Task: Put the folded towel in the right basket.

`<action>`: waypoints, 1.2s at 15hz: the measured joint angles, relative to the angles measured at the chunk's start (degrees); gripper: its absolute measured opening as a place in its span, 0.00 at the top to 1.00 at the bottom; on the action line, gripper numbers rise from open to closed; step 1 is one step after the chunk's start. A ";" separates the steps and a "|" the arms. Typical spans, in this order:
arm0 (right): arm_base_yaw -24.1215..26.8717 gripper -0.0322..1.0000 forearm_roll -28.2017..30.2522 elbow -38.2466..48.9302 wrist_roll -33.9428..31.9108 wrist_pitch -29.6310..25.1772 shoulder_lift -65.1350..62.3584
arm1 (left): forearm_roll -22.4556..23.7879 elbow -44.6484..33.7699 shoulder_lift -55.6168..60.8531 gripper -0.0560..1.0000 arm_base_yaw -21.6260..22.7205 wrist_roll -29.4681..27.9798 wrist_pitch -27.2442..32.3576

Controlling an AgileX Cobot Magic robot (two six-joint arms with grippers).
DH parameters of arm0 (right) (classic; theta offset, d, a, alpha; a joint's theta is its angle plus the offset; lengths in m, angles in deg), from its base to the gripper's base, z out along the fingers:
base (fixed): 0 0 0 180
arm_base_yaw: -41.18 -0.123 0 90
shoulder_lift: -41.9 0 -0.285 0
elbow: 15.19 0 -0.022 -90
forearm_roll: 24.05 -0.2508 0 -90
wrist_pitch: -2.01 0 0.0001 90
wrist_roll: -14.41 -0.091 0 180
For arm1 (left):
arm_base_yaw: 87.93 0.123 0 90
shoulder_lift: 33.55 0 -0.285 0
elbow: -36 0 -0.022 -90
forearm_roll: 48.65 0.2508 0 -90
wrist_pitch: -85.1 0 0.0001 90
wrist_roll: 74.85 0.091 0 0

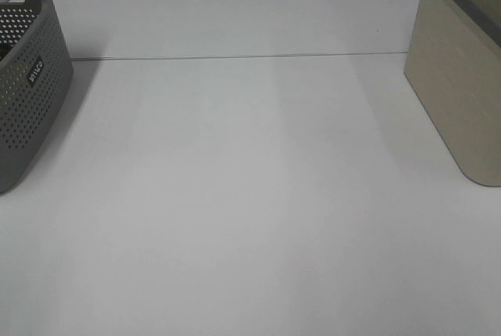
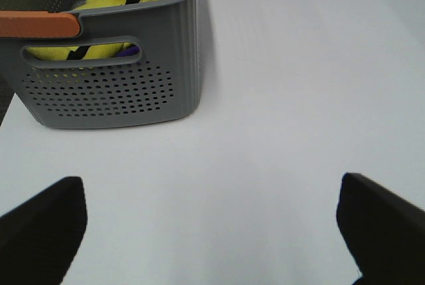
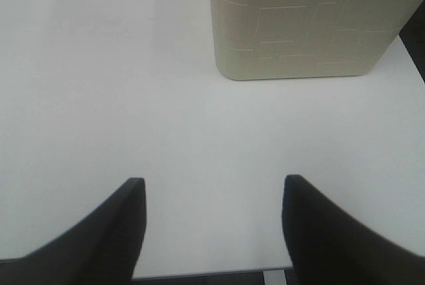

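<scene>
Two baskets in view, no folded towel on the white table. Only cloth you can see is the yellow/blue stuff inside the grey basket, ahead of the left gripper, jaws wide, empty. Right gripper also wide, empty, facing the beige basket. Left arm's nearer, I'd judge; cloth's long axis can't tell.

Two baskets stand on one white table: one grey perforated basket and one beige basket. One yellow cloth item lies inside the grey one.
</scene>
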 joint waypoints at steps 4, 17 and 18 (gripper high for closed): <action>0.00 0.41 0.00 0.00 0.00 0.00 0.00 | 0.00 0.00 0.00 0.03 0.00 0.00 0.00; 0.00 0.41 0.00 0.17 0.00 0.17 -6.76 | 0.00 0.00 0.00 0.03 0.00 0.00 0.00; 0.00 0.41 0.00 0.17 0.00 0.17 -6.76 | 0.00 0.00 0.00 0.03 0.00 0.00 0.00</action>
